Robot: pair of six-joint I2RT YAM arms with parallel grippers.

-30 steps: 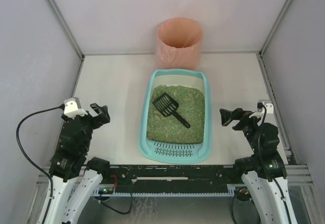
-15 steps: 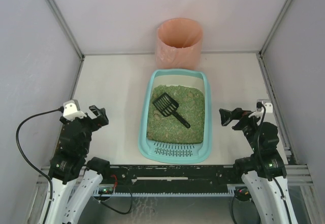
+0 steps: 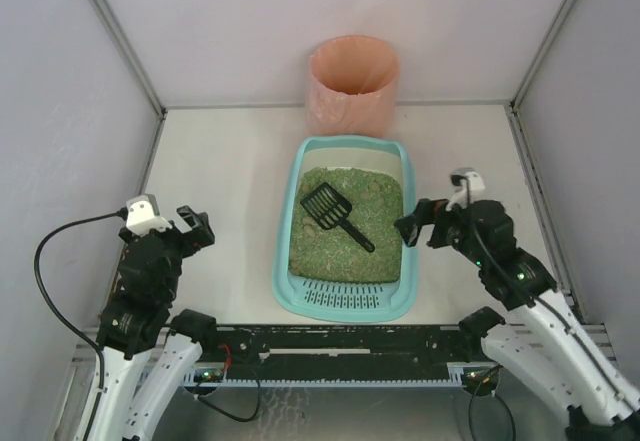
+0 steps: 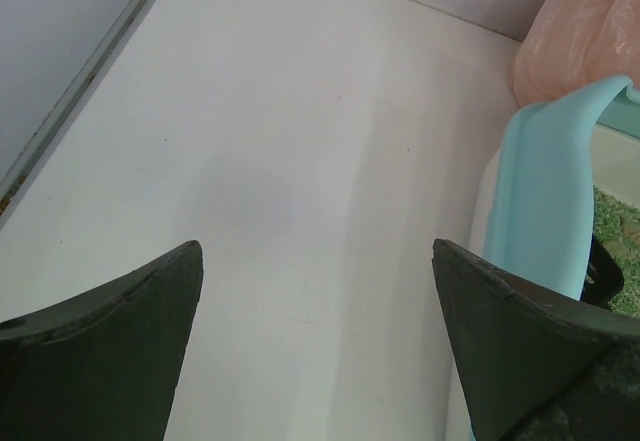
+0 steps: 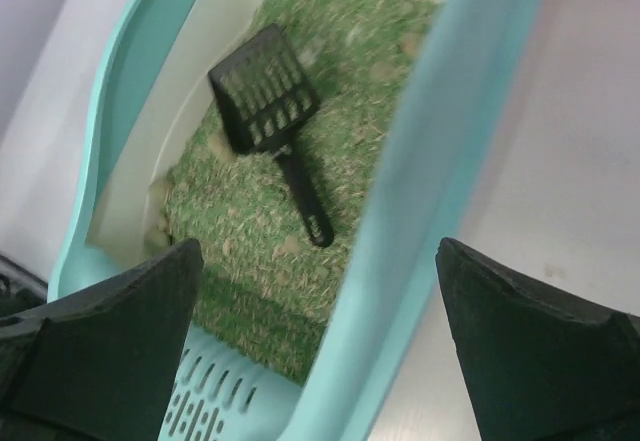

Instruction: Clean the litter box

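Far left: left gripper (image 3: 197,223), jaws apart, empty, above table (image 3: 220,161).
Centre: teal litter box (image 3: 284,261), black slotted scoop (image 3: 333,213) lying on its granules; pink-orange bin (image 3: 352,81) behind.
Right: right gripper (image 3: 413,223), jaws apart, empty, over box's right rim.

Left wrist view cuts off litter box (image 4: 545,201) and bin (image 4: 585,31); scoop (image 5: 265,111) seems blurred.

Your left arm (image 3: 150,271) and right arm (image 3: 500,261) are black up top and white lower down, near the bottom corners. Each has a small white block (image 3: 142,211) on its wrist. A thin black cable (image 3: 38,256) loops out at the left edge. Your fingers (image 4: 110,351) are dark, wide wedges with pointed tips.
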